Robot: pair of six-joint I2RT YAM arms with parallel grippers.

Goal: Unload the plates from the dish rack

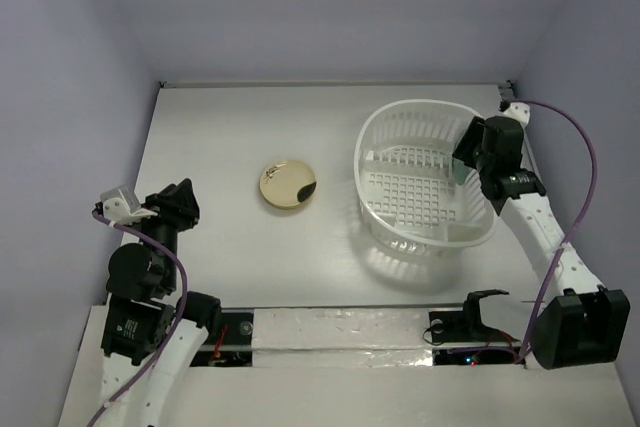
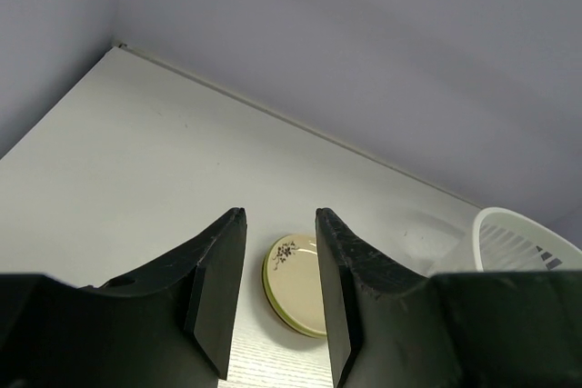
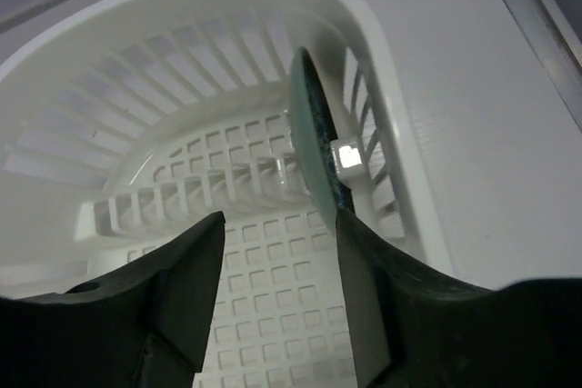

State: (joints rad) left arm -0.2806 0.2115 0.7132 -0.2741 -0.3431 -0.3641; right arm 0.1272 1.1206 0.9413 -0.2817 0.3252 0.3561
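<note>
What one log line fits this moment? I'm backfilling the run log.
cream plate: on table | teal plate: on edge in dish rack | right jaws: open near it | left jaws: open, empty

The dish rack is white moulded plastic, smooth with a faint sheen. The teal plate shows a dull, frosted-looking back, and the cream plate looks glazed and glossy. The table is matt white. The left gripper and right gripper are matt black plastic. Crinkled silvery tape shines like foil.
</note>
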